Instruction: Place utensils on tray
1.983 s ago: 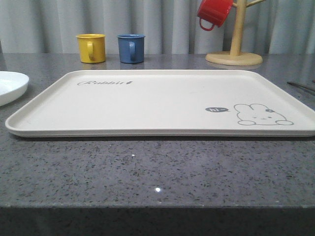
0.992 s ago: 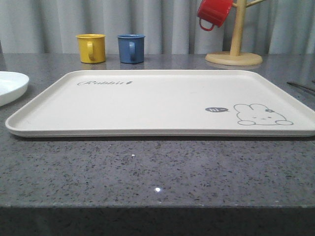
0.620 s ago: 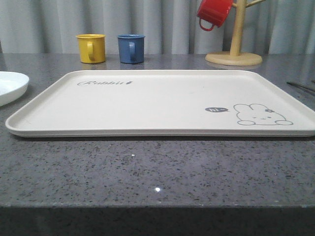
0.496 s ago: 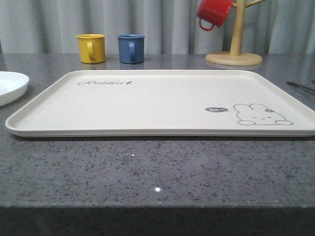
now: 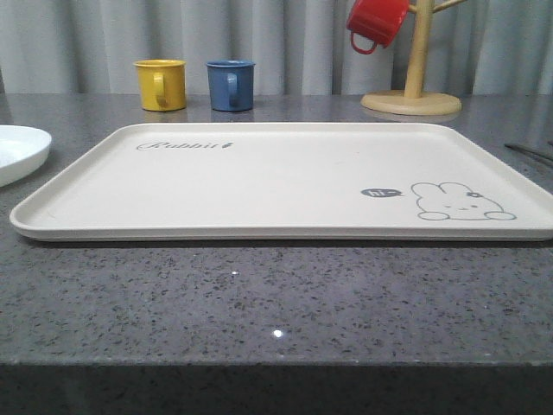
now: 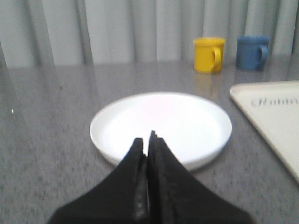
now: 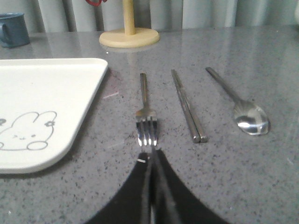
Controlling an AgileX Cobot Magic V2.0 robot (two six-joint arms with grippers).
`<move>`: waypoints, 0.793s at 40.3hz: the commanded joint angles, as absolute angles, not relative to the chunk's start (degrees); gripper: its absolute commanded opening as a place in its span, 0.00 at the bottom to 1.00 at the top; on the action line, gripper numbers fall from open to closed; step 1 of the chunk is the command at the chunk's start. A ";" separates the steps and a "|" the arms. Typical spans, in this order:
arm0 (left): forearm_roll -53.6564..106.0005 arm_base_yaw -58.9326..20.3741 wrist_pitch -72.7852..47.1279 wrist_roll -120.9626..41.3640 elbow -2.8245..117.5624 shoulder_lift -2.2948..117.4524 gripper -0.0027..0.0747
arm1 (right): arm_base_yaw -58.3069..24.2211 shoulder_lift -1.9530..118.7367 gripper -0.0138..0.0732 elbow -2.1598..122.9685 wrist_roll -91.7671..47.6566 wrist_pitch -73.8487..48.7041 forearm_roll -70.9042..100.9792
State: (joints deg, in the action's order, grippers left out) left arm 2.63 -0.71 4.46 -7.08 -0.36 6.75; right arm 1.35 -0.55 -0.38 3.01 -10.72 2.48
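Note:
The cream tray (image 5: 259,186) with the rabbit drawing lies flat in the middle of the counter, nothing on it. To its right on the counter lie a fork (image 7: 145,109), a pair of chopsticks (image 7: 187,106) and a spoon (image 7: 245,112), side by side and parallel. One slim handle end (image 5: 529,152) shows at the front view's right edge. My right gripper (image 7: 152,152) is shut and empty, its tips just short of the fork's tines. My left gripper (image 6: 148,138) is shut and empty, in front of a white plate (image 6: 187,121).
A yellow mug (image 5: 161,84) and a blue mug (image 5: 230,85) stand behind the tray. A wooden mug tree (image 5: 413,91) with a red mug (image 5: 375,22) hanging on it stands at the back right. The white plate (image 5: 17,151) sits left of the tray.

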 commanded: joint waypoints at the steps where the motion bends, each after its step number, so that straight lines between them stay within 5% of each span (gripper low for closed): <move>1: 3.29 -1.15 13.48 -6.62 3.49 7.76 0.01 | 1.23 -1.52 0.08 5.90 2.69 -6.74 2.38; 15: -1.47 -1.15 -4.64 -6.62 22.46 13.36 0.01 | 1.28 8.91 0.08 28.99 2.74 -26.65 5.40; 32: -1.35 -1.15 -5.60 -6.62 23.42 15.77 0.06 | 1.28 15.28 0.14 30.44 2.74 -26.37 5.35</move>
